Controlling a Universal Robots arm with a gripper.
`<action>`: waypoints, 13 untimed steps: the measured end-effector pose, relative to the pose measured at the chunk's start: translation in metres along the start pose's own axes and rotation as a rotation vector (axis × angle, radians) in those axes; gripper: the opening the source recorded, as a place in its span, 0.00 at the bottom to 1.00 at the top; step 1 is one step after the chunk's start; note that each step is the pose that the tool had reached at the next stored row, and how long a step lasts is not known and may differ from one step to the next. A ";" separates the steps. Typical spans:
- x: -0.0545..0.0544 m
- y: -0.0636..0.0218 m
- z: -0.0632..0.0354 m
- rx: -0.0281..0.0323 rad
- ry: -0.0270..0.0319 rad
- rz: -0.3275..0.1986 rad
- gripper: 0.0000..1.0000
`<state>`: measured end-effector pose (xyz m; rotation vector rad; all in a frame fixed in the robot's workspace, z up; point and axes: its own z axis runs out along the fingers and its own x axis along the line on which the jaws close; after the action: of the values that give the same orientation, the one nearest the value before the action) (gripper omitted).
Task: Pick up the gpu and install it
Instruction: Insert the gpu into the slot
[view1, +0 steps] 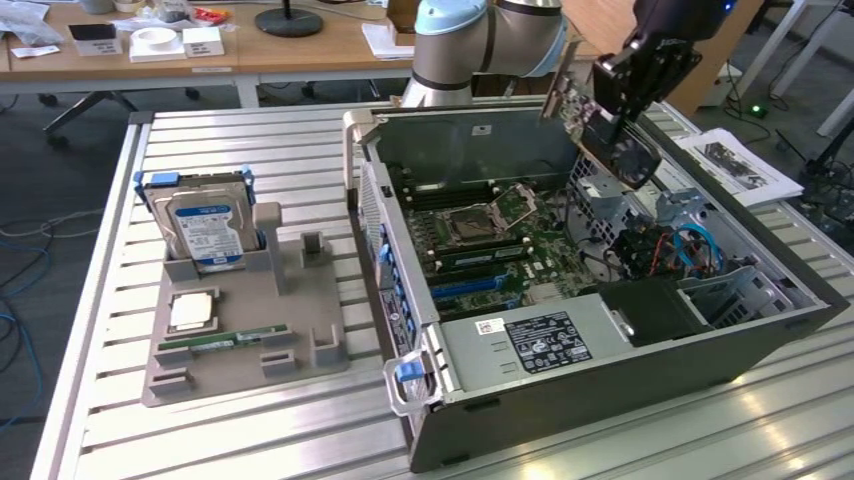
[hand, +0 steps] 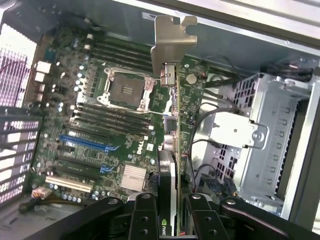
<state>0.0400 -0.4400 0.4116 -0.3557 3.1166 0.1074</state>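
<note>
Hovering over the open computer case (view1: 627, 390); claw (hand: 171, 215) closed on the gpu (hand: 171, 142)

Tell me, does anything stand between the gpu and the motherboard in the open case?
Nothing visible does. The gripper holds the gpu over the open case, and the motherboard lies uncovered; cables run close beside it.

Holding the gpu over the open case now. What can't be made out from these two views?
- Motherboard strip behind the gpu: wrist view, hidden by the edge-on card itself.
- Gripper hold on the card: wrist view, cut off by the picture edge.
- Power supply label text: exterior view, too small to read.
</note>
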 end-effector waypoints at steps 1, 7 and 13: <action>0.000 0.0000 0.0001 -0.0001 0.0013 -0.019 0.27; 0.000 0.0000 0.0003 -0.0011 0.0084 -0.123 0.27; 0.000 -0.0001 0.0007 -0.0022 0.0155 -0.228 0.27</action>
<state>0.0400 -0.4400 0.4109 -0.7106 3.0634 0.1072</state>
